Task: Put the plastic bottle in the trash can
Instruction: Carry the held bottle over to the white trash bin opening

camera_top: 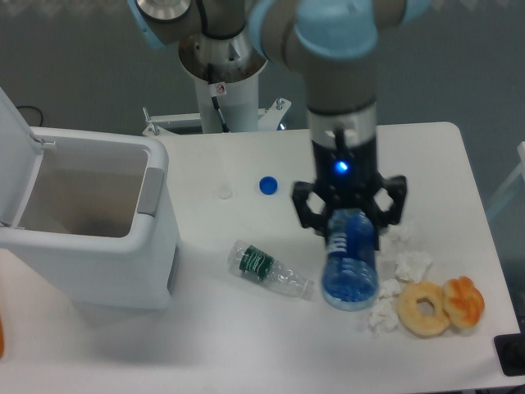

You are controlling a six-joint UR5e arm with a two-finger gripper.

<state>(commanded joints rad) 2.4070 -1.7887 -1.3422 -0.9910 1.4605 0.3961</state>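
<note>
The plastic bottle (351, 267) is blue-tinted with a blue-and-white label. It is held in the air right of the table's middle, its base toward the front edge. My gripper (349, 218) is tilted over its upper part, with the fingers on either side of the labelled section. The fingers grip the bottle. The trash can (90, 222), a big white bin with its lid swung open and a grey front handle, stands at the left of the table, well away from the bottle.
A smaller clear bottle with a green label (269, 269) lies between the bin and the blue bottle. A blue cap (267, 185) and a white cap (224, 193) sit further back. Crumpled white tissue (413, 264) and two doughnuts (440, 307) lie right of the blue bottle.
</note>
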